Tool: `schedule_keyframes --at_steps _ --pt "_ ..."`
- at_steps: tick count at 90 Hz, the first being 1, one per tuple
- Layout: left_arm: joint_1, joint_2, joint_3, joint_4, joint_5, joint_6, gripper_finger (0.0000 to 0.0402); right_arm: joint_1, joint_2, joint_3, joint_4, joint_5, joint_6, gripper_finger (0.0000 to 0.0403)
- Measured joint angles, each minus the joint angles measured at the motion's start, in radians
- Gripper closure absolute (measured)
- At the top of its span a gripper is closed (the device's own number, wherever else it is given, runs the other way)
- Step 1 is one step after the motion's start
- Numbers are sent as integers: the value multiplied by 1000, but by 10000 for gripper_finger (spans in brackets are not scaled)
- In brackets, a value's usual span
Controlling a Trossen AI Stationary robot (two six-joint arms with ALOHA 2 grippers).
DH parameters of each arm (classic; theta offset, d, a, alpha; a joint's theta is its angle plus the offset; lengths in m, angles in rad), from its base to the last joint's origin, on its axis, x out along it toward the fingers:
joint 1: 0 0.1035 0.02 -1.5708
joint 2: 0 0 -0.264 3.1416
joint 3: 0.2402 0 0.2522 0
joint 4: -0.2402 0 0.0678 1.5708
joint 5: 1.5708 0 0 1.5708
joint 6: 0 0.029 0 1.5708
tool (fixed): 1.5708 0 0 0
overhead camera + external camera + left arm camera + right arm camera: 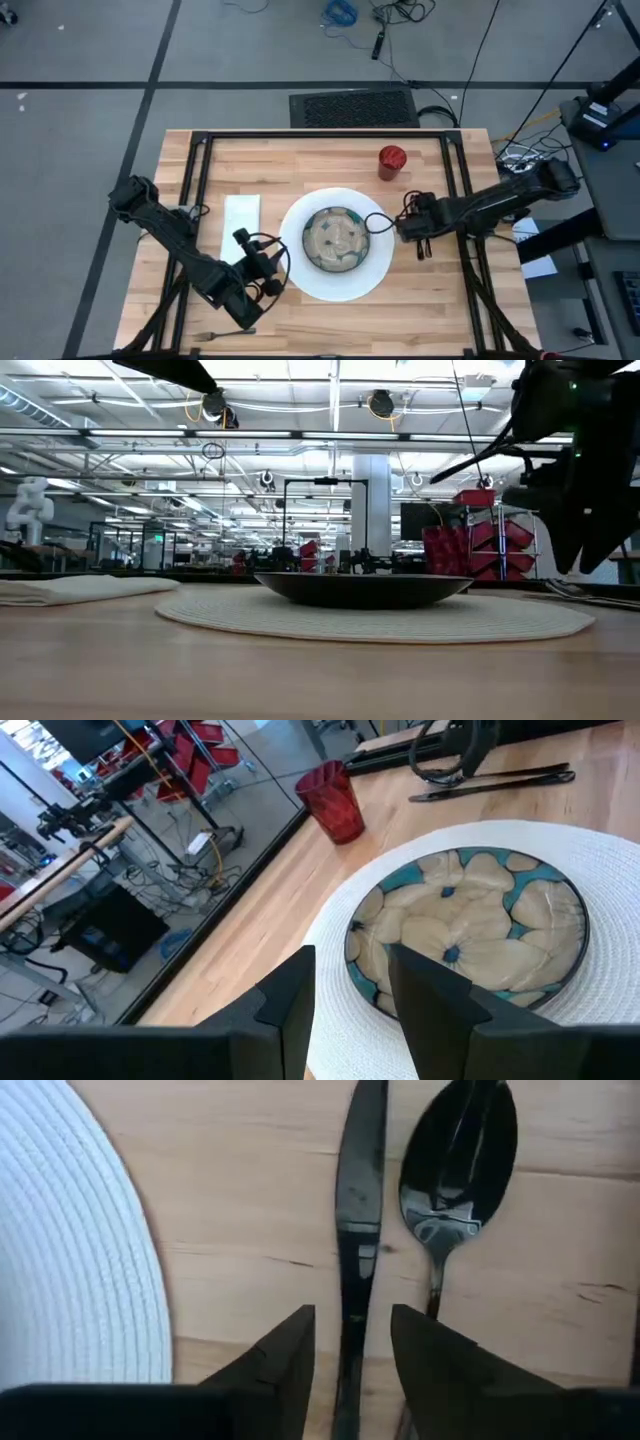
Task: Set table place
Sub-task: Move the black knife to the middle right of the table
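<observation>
A large round white placemat (340, 283) with a ribbed surface lies mid-table. The beige bowl (335, 238) with a teal flower pattern rests on it. A white napkin (241, 222) lies flat to the placemat's left, and a small red cup (392, 160) stands behind the placemat's right side. A dark knife (360, 1210) and spoon (455, 1170) lie side by side on the wood right of the placemat. My right gripper (350, 1335) is open just above them, one finger on each side of the knife. My left gripper (350, 990) is open over the placemat's near-left rim, holding nothing.
A dark fork (222, 335) lies at the table's near-left edge, below my left arm. The table's black frame rails (320, 135) run along the far edge and both sides. Bare wood shows near the front right corner (440, 320).
</observation>
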Motion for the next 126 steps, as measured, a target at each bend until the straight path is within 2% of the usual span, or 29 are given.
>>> schedule_keyframes --at_steps 13,27,45,65,106,126 --pt "0 0 0 0 0 0 285 6 62 3 60 -7 -37 280" --pt "0 0 0 0 0 0 285 3 123 -8 34 -74 -29 278" --pt "0 0 0 0 1 0 285 16 112 -93 143 -77 14 277" --pt "0 0 0 0 2 0 285 21 112 -86 148 -78 23 279" --pt "3 0 0 0 6 7 285 19 138 -52 195 -71 69 371" --pt "3 0 0 0 6 8 285 19 148 -48 246 -44 94 377"
